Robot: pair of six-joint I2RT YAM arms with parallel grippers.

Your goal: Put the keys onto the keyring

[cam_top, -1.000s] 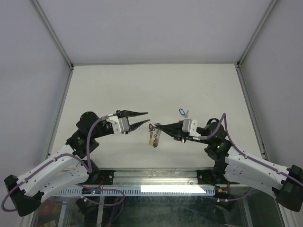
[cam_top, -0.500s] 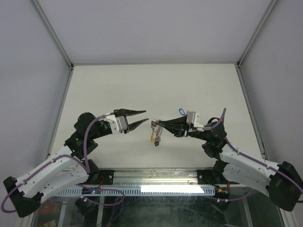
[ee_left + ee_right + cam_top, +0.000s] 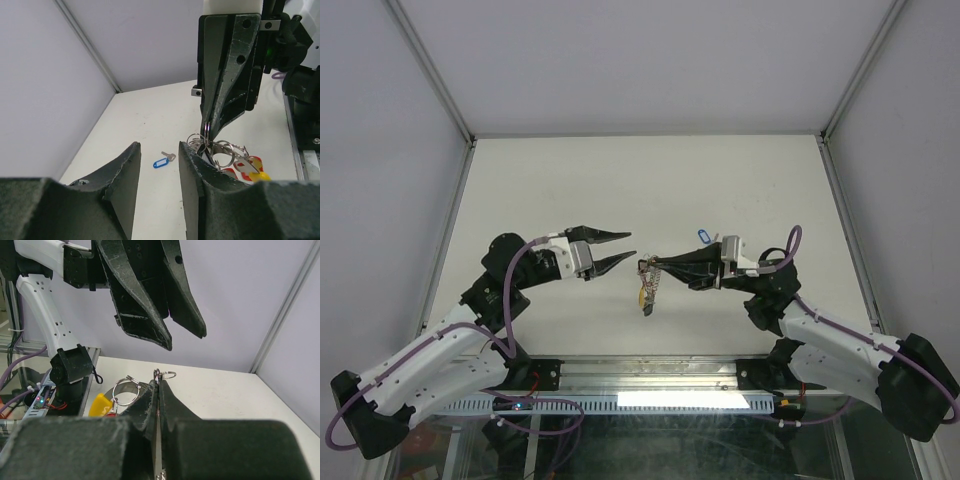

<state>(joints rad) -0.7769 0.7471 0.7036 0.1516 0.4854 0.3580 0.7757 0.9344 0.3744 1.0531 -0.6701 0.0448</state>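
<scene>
My right gripper (image 3: 644, 264) is shut on the keyring (image 3: 158, 374), pinching its rim at the fingertips above the table. Smaller rings (image 3: 222, 150) and keys with yellow (image 3: 101, 405) and red (image 3: 241, 165) tags hang from the keyring in a bunch (image 3: 645, 292). A loose key with a blue tag (image 3: 703, 236) lies flat on the table behind the right gripper, also visible in the left wrist view (image 3: 161, 162). My left gripper (image 3: 633, 245) hovers open just left of the keyring, tips a short gap away, nothing between its fingers (image 3: 196, 185).
The white tabletop (image 3: 620, 180) is walled by grey panels with metal corner posts (image 3: 430, 70). Both arm bases and a metal rail (image 3: 650, 375) run along the near edge. Purple cables (image 3: 510, 290) loop off both arms.
My left gripper has opened slightly wider and edged towards the keyring. The right wrist has risen and levelled out, still holding the keyring with the bunch hanging.
</scene>
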